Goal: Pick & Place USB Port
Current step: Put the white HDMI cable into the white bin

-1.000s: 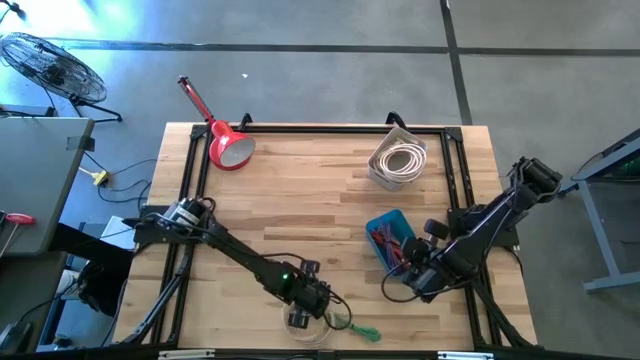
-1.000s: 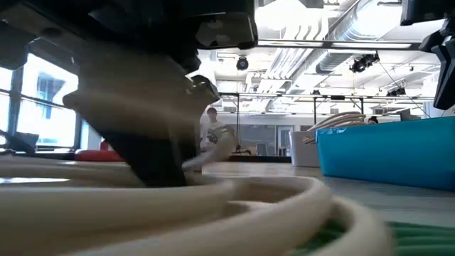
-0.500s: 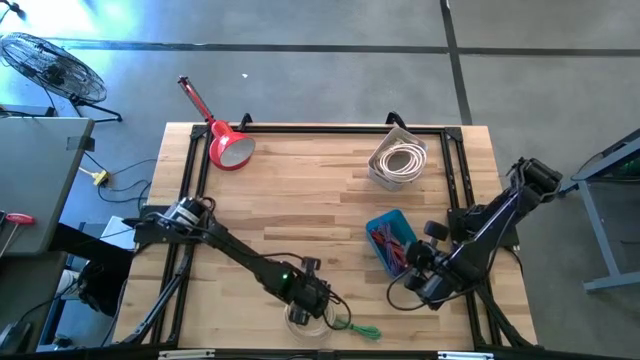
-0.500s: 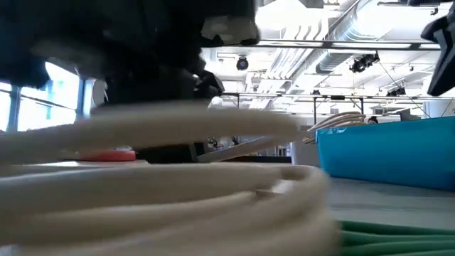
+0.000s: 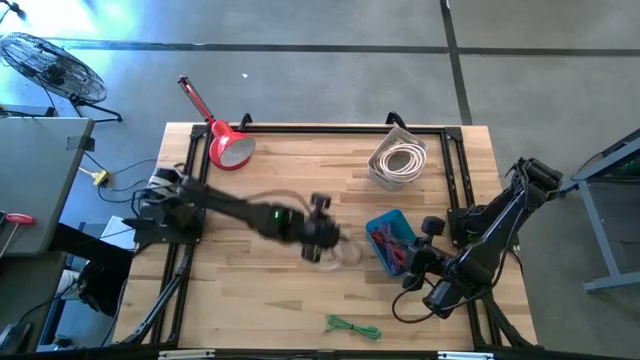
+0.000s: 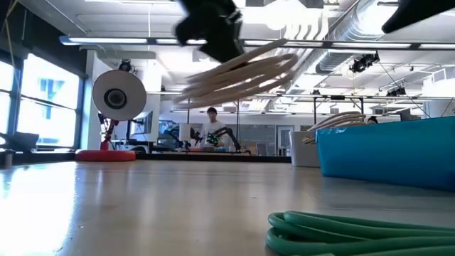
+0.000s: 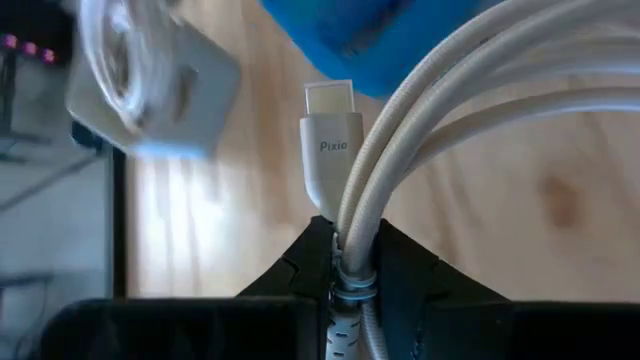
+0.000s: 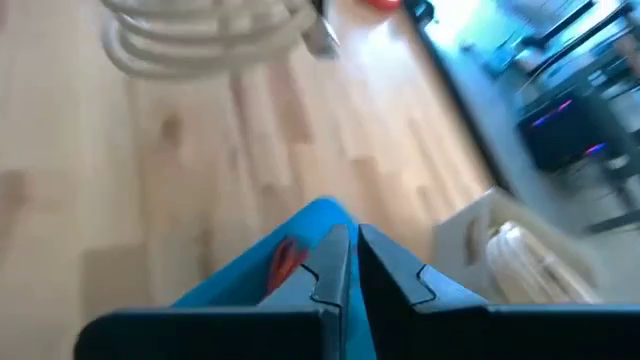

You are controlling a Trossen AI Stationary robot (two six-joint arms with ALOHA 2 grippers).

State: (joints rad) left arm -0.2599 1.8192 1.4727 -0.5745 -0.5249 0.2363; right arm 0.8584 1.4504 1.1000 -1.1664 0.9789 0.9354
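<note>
A white cable coil (image 5: 345, 252) with a white plug (image 7: 325, 140) hangs in the air over the middle of the table, just left of the blue bin (image 5: 390, 240). My left gripper (image 5: 328, 243) is shut on it. The low view shows the coil (image 6: 242, 71) tilted, high above the tabletop. My right gripper (image 8: 350, 262) is shut and holds nothing. It hovers at the bin's right side (image 5: 412, 265), pointing over the bin toward the coil (image 8: 200, 30). My left gripper pinches several strands of the coil, gathered together between its two fingers, at a small band (image 7: 352, 290) just behind the plug. The fingers slant downward from the table's left. The coil is lifted clear of the table and juts out, tilted, beyond the fingertips.
A green cable (image 5: 352, 326) lies near the front edge. The blue bin holds red things. A white box (image 5: 400, 160) with coiled white cables stands at the far right. A red lamp (image 5: 228, 145) lies at the far left corner. Bare wood lies between them.
My left gripper has swung up from the table's near edge toward the middle and the blue bin. It has carried the white coil, which lay on the table a second ago, clear of the table. The green cable has stayed where it was.
</note>
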